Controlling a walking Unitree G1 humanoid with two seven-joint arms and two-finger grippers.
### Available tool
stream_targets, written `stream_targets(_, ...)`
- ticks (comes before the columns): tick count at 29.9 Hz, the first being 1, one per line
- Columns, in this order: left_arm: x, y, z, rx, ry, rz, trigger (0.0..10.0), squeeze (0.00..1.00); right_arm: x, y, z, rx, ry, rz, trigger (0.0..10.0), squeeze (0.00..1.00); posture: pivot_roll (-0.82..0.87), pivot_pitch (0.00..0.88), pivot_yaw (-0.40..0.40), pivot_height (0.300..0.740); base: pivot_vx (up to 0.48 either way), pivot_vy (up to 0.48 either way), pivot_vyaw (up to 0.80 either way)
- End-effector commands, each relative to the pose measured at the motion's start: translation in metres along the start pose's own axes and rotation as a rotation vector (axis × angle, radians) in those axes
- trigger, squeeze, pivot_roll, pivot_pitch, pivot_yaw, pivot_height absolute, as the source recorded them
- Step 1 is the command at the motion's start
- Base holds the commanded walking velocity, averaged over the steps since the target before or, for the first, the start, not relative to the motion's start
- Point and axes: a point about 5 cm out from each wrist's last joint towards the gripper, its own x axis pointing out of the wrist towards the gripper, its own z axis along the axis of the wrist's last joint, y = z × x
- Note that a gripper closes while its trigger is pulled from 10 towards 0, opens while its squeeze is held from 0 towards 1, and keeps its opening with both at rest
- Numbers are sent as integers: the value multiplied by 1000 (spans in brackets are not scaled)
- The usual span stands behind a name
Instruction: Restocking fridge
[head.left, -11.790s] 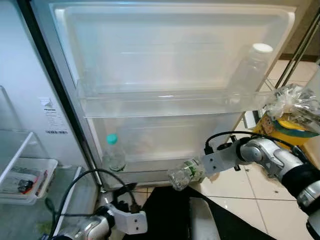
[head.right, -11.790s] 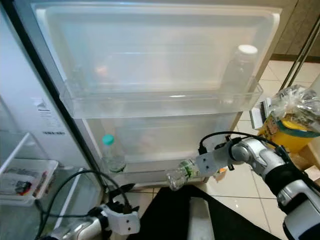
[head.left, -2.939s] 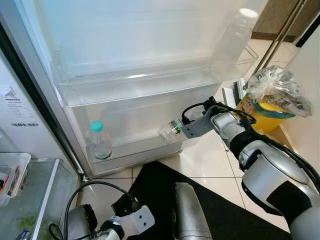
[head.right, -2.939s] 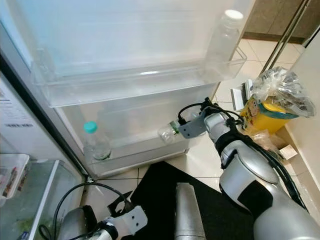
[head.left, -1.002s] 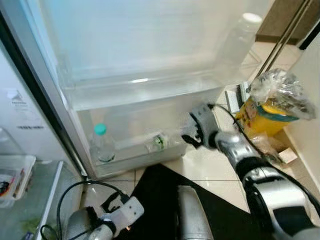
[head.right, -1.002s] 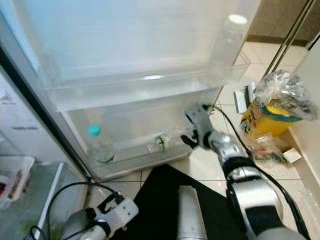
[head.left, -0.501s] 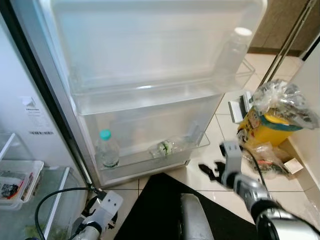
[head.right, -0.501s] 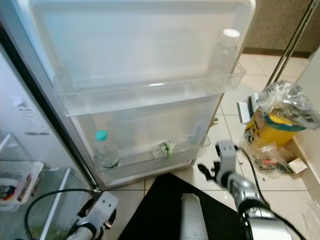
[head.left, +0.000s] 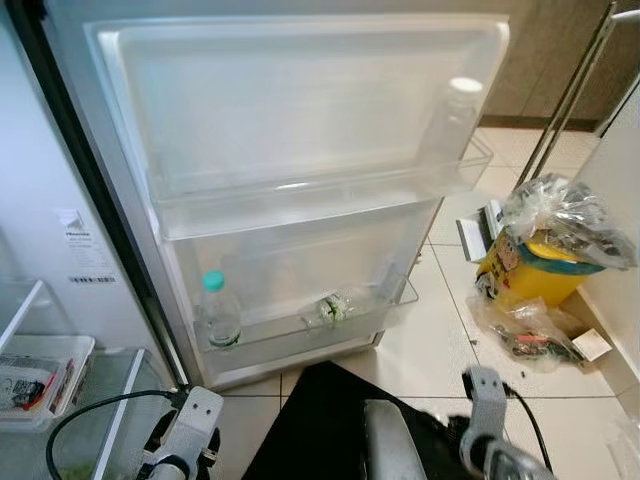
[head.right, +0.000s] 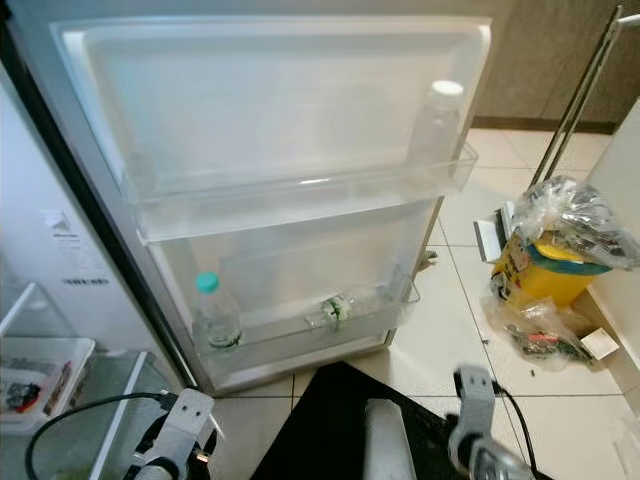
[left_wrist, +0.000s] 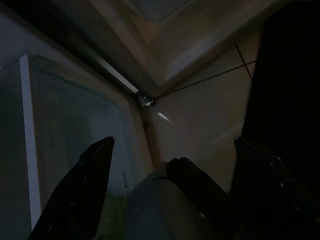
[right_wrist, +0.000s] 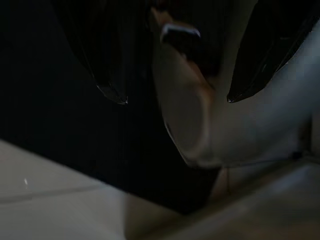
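The fridge door (head.left: 300, 110) stands wide open. In its lower door shelf (head.left: 300, 335), a clear bottle with a teal cap (head.left: 216, 312) stands upright at the left. A clear bottle with a green label (head.left: 335, 307) lies on its side near the middle. A white-capped bottle (head.left: 458, 112) stands at the right end of the upper door shelf (head.left: 320, 195). My right arm (head.left: 486, 420) hangs low over the floor, well clear of the door. The right gripper (right_wrist: 175, 98) is open and holds nothing. My left arm (head.left: 190, 428) hangs at the bottom left, and the left gripper (left_wrist: 170, 185) is open beside the door's lower hinge (left_wrist: 145, 100).
A yellow tub under a plastic bag (head.left: 550, 245) and loose wrappers (head.left: 528, 335) sit on the tiled floor at the right, beside metal poles (head.left: 565, 95). My black base shows below the door. Inside the fridge at the left is a white tray (head.left: 40, 365).
My right arm has drawn back from the lower door shelf and dropped low, leaving the green-label bottle lying in the shelf. The camera has lifted and pulled back.
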Motion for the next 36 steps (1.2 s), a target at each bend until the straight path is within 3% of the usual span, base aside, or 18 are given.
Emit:
stream_targets(1, -15, -11, -34, -20, 146, -47, 10000, 0, -2, -1, -10, 34, 21, -21, 10000, 0, -46, 64, -56, 498, 0, 0, 0)
stream_targets(4, -25, -18, -52, -60, 228, -78, 10000, 0, -9, -7, -34, 70, 86, -75, 10000, 0, -43, 53, -53, 513, 0, 0, 0)
stream_targets(11, -35, -25, -68, -85, 311, -94, 10000, 0, -19, -13, -65, 77, 199, -178, 10000, 0, -39, 39, -48, 538, 0, 0, 0)
stream_targets(17, -37, -25, -72, -90, 336, -92, 10000, 0, -20, -12, -70, 83, 204, -189, 10000, 0, -37, 29, -42, 538, 0, 0, 0)
stream_targets(26, -32, -22, -66, -101, 330, -83, 10000, 0, -18, -9, -68, 92, 185, -175, 10000, 0, -41, 27, -37, 571, 0, 0, 0)
stream_targets(36, -32, -26, -66, -109, 336, -89, 10000, 0, -17, -8, -68, 78, 191, -184, 10000, 0, -44, 24, -39, 571, 0, 0, 0)
